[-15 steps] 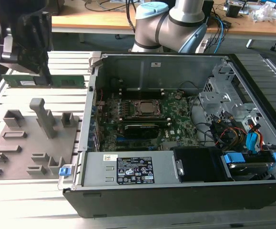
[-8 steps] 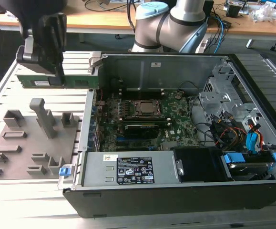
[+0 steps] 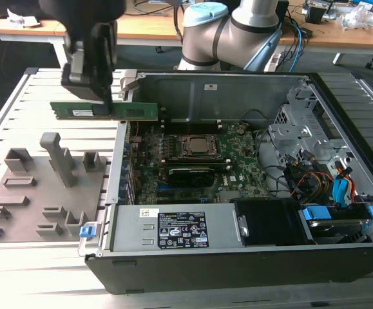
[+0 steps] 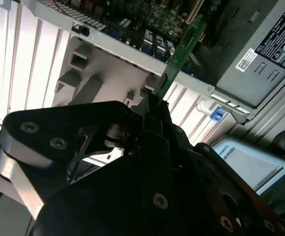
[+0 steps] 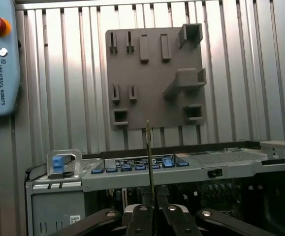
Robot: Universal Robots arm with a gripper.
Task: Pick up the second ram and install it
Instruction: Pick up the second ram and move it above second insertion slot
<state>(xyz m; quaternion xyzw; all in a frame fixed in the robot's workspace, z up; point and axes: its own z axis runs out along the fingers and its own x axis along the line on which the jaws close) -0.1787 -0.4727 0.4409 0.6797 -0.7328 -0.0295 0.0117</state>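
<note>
My gripper (image 3: 102, 103) is shut on the second ram (image 3: 134, 111), a long green stick held level and on edge. In the exterior view it hangs over the slatted table, at the left wall of the open computer case (image 3: 341, 129). One end of the stick reaches over that wall, above the motherboard (image 3: 238, 164). In the second wrist view the ram (image 4: 180, 51) sticks out from the black fingers (image 4: 149, 110) toward the board. In the first wrist view the ram (image 5: 148, 147) shows edge-on as a thin line rising from the gripper (image 5: 150, 209).
A grey holder plate (image 3: 28, 222) with upright slots lies on the slatted table at the exterior view's left. Inside the case are the processor socket (image 3: 198, 145), a black card (image 3: 189, 175), the power supply (image 3: 173, 228) and the drive bays (image 3: 341, 193). The arm's base (image 3: 218, 35) stands behind the case.
</note>
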